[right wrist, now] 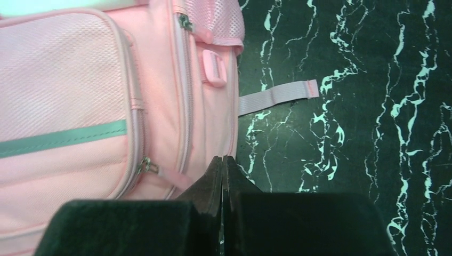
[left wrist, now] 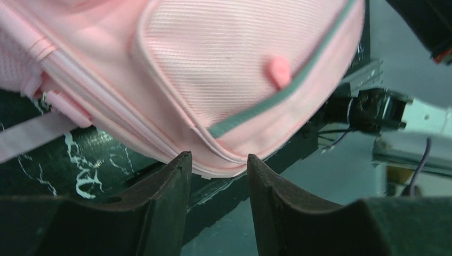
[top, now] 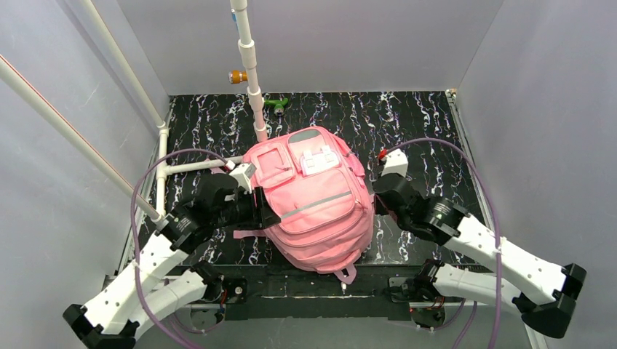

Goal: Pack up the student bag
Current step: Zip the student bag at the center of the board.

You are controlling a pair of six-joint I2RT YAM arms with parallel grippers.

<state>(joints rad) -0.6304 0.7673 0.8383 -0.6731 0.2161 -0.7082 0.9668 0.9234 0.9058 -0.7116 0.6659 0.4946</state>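
Note:
The pink student bag (top: 316, 196) lies flat in the middle of the black marbled table, front up, its white patch (top: 320, 161) toward the far end. My left gripper (top: 265, 216) is at the bag's left side. In the left wrist view its jaws (left wrist: 216, 157) stand open and empty, with the bag's rounded edge (left wrist: 213, 69) just past the tips. My right gripper (top: 378, 190) is at the bag's right side. In the right wrist view it (right wrist: 222, 158) is shut, its tips beside the bag's side seam (right wrist: 64, 80). A pink zip pull (right wrist: 165, 175) runs up to the left finger.
A white pipe frame (top: 251, 80) stands behind the bag and along the left. An orange fitting (top: 237, 75) sits on the frame, and a green object (top: 276, 103) lies at the far edge. A loose pink strap end (right wrist: 277, 96) lies on the table (top: 422, 123). Grey walls enclose the space.

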